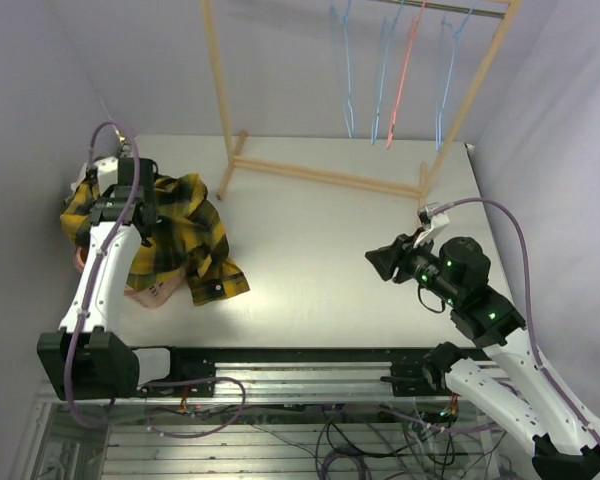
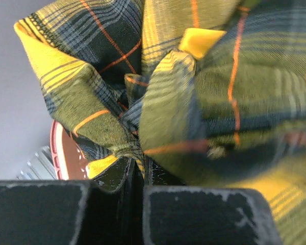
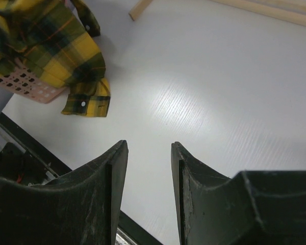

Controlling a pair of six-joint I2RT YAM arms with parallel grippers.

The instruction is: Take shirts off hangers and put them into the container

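Left fingers [image 2: 136, 176] pressed together, pinching a fold of the yellow-and-black plaid shirt [image 1: 180, 235]. Right fingers [image 1: 383, 263] spread, holding nothing, hovering over bare worktop [image 1: 320, 220], well apart from the cloth.

Light wooden rack [image 1: 220, 100] at the far side. Plaid shirt off its hanger, heaped over the salmon-pink laundry basket [image 3: 33, 88] at the worktop's left edge. By the look of it, bunched on top of the rim more than settled down inside. One sleeve draped out over the basket's wall, cuff [image 3: 84, 102] lying flat on the worktop. Wire hangers [image 1: 382, 90] bare on the rail: blue ones plus one pink-red [image 1: 405, 70].

Risks, as judged:
- Letting go now: likely to leave sleeve and cuff outside, with the overhang's weight able to drag more cloth back over the rim.
- Lifting away with a fold caught between the fingers: likely to haul the heap out again.
- Pressing down hard to stuff the cloth: apt to tip or slide a light basket so close to the edge.
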